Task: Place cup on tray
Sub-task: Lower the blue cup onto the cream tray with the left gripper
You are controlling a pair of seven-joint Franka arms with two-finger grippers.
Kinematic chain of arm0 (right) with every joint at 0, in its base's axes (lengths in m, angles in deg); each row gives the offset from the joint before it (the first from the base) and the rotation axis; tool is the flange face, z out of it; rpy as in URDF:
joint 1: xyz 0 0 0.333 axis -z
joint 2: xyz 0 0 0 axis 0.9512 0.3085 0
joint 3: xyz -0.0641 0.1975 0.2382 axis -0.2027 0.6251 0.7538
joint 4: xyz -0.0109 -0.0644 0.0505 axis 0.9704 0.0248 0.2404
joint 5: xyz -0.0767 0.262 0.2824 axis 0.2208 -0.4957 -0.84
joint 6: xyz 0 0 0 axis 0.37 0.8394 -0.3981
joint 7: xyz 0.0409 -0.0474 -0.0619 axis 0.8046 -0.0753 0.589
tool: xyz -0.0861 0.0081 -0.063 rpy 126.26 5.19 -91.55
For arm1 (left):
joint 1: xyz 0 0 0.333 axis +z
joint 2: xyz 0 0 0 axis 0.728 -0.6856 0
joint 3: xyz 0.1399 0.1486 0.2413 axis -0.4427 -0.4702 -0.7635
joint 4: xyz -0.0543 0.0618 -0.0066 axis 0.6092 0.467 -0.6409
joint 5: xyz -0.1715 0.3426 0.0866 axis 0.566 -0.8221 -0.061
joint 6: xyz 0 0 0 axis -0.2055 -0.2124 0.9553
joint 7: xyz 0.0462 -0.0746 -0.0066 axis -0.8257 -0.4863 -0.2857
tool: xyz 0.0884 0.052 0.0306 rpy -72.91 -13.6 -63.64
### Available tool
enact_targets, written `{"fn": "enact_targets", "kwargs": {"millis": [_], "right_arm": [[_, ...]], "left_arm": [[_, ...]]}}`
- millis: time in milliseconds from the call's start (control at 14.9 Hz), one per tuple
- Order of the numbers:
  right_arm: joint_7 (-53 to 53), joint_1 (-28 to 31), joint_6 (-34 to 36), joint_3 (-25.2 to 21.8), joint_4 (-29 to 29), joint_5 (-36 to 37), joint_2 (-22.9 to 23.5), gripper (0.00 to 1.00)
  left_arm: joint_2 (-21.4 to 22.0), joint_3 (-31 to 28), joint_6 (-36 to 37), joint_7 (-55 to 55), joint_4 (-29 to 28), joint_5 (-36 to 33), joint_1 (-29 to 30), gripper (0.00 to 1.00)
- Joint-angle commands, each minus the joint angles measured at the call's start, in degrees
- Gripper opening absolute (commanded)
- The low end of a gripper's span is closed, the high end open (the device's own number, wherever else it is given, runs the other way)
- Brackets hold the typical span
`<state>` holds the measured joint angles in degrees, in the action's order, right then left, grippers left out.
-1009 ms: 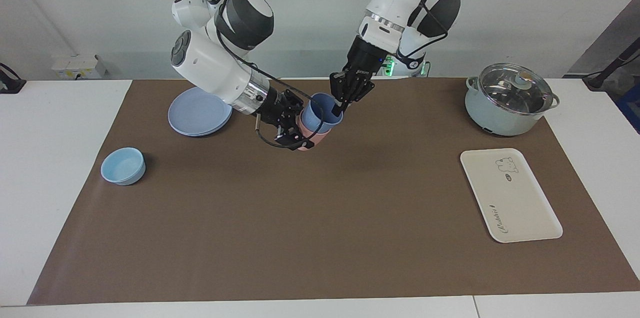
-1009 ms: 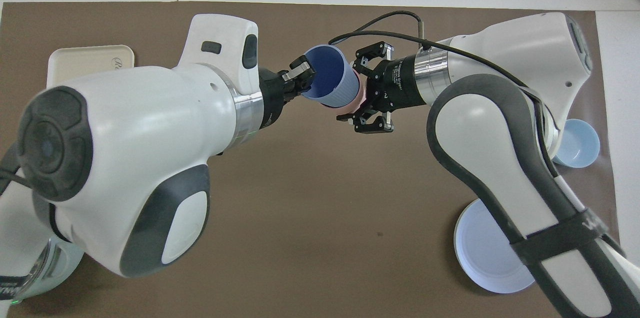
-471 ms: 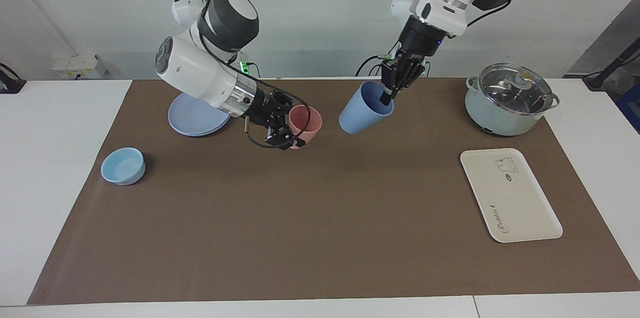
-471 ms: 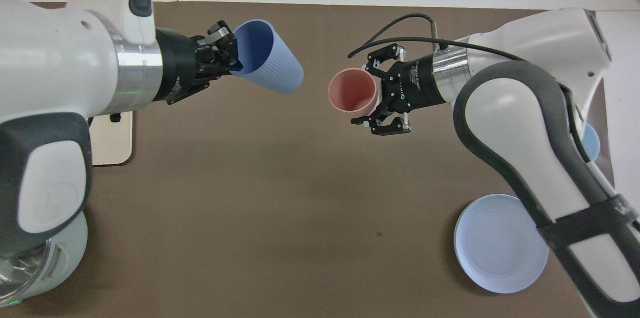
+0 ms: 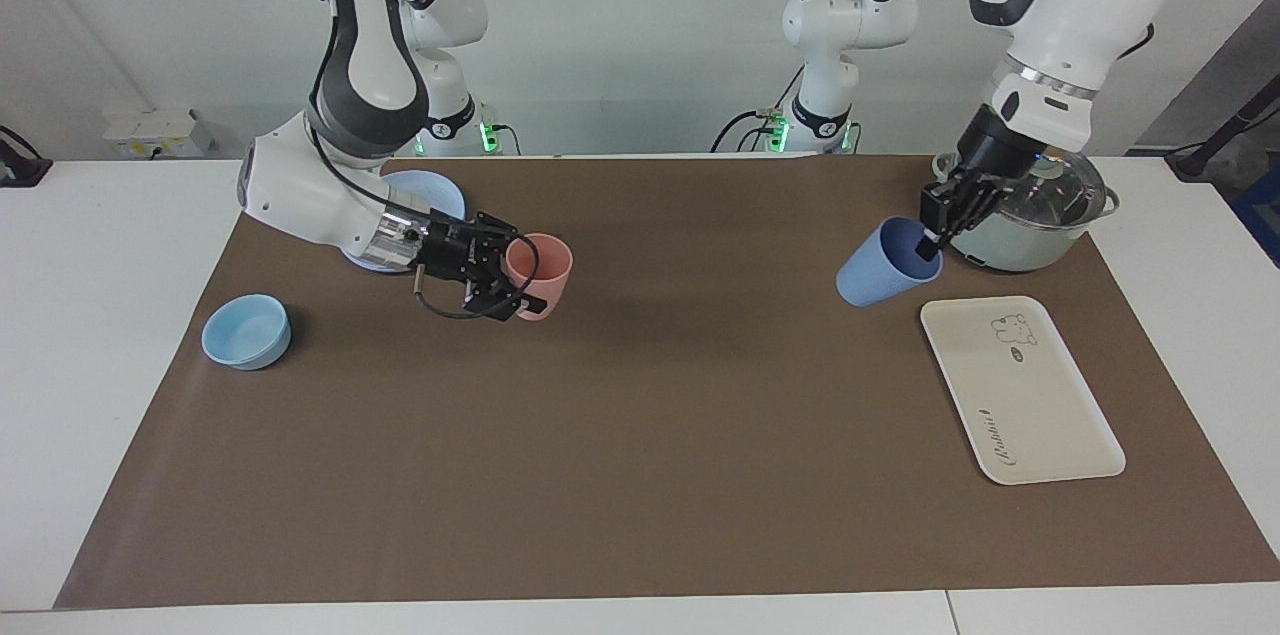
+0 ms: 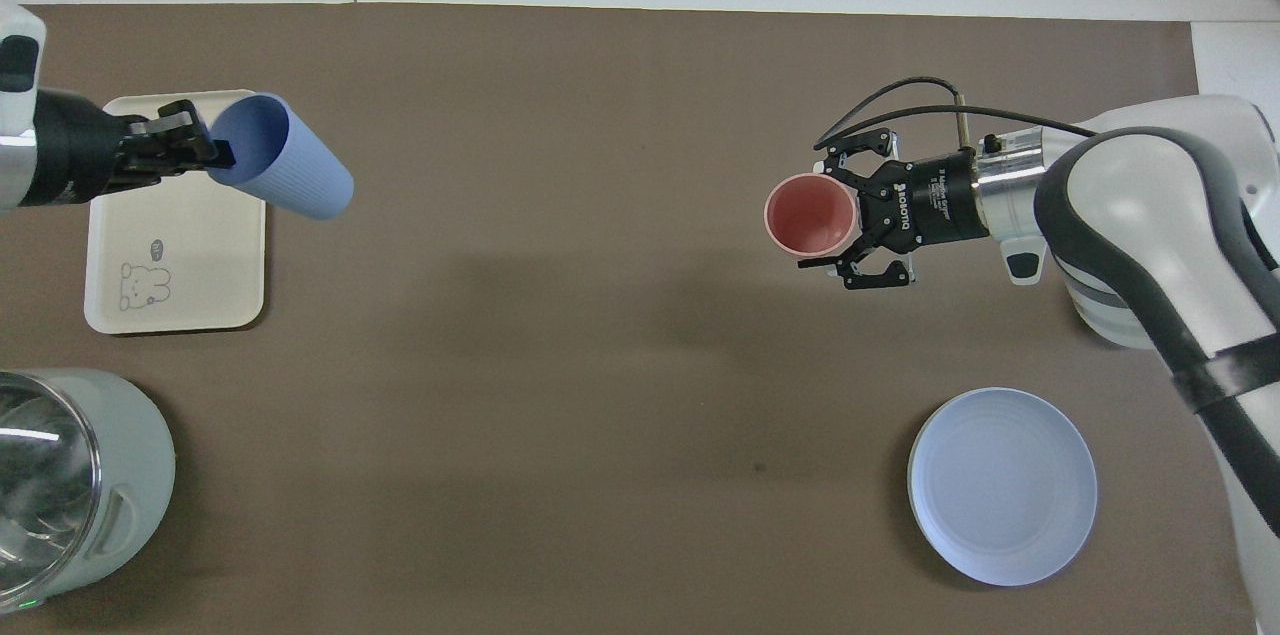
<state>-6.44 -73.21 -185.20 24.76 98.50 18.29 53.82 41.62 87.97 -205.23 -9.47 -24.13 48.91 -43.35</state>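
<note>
- White table [image 5: 120, 385] with a brown mat [image 5: 640, 435] laid over its middle; everything else stands on or hangs over the mat.
- Pale green pot with a glass lid [image 5: 1020, 200] stands at the left arm's end of the table, nearer to the robots than the tray.
- Cream-white rectangular plastic tray with rounded corners, bear drawing and script lettering [image 5: 1030, 405], lies flat on the mat with nothing on it.
- Round pale blue plate [image 6: 1002, 485] lies at the right arm's end, close to the robots; squat light-blue bowl [image 5: 246, 331] sits farther out, toward the same end.
- Left gripper [image 5: 932, 237] hangs over the mat just beside the tray's inner long edge. Its jaws are clamped on the rim of the periwinkle-blue tapered plastic cup [image 5: 880, 265]: one finger inside the mouth, the other on the outer wall.
- The cup is off the table, tilted, mouth up toward the jaws, base pointing down and toward the middle of the mat. In the overhead view it overlaps the tray's corner; whether it is truly over the tray I cannot tell.
- Right gripper [image 5: 520, 280] holds the salmon-pink plastic cup [image 5: 540, 273] by its wall, jaws closed on it, farther out from the robots than the plate; the cup's mouth is upward.
</note>
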Motion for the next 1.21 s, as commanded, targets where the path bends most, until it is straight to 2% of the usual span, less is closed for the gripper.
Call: {"fn": "enact_targets", "kwargs": {"millis": [0,67,202,336,471,673,807,942,1009,1143], "right_arm": [[8.3,4.1,-0.1,0.6,-0.9,-1.8,4.9,0.00],[10.3,6.0,0.5,0.6,-1.9,-1.8,7.0,0.00],[11.3,8.5,4.4,0.5,-7.7,-1.0,12.2,0.00],[11.4,11.2,6.6,0.5,-11.8,1.6,15.9,0.00],[11.5,13.3,9.2,0.5,-15.4,2.1,19.1,0.00],[11.9,14.6,9.9,0.5,-17.3,3.5,21.4,0.00],[15.0,14.7,9.6,0.3,-17.4,4.5,22.8,0.00],[15.3,15.5,9.3,0.1,-18.4,5.4,24.0,0.00],[15.3,16.7,9.3,0.1,-18.5,5.8,24.5,0.00],[15.7,18.1,9.3,0.1,-18.6,7.1,25.3,0.00]], "left_arm": [[-3.5,0.7,-7.5,-14.0,-3.8,0.7,7.0,0.00],[-5.9,0.7,-10.3,-18.0,-3.8,0.7,9.8,0.00],[-7.2,0.6,-11.5,-19.4,-3.8,0.7,12.2,0.00],[-9.8,0.2,-16.7,-19.6,-5.6,0.7,15.6,0.00],[-11.3,0.1,-20.7,-19.1,-6.6,0.7,16.0,0.00],[-11.6,0.1,-24.9,-18.7,-10.7,1.3,18.4,0.00],[-11.2,0.2,-28.3,-15.9,-13.4,1.4,17.9,0.00],[-11.2,0.2,-28.2,-13.8,-13.4,1.4,17.7,0.00],[-11.2,0.2,-28.1,-13.9,-13.6,1.4,17.7,0.39],[-11.1,0.3,-28.0,-13.6,-13.8,1.4,17.5,0.91]]}}
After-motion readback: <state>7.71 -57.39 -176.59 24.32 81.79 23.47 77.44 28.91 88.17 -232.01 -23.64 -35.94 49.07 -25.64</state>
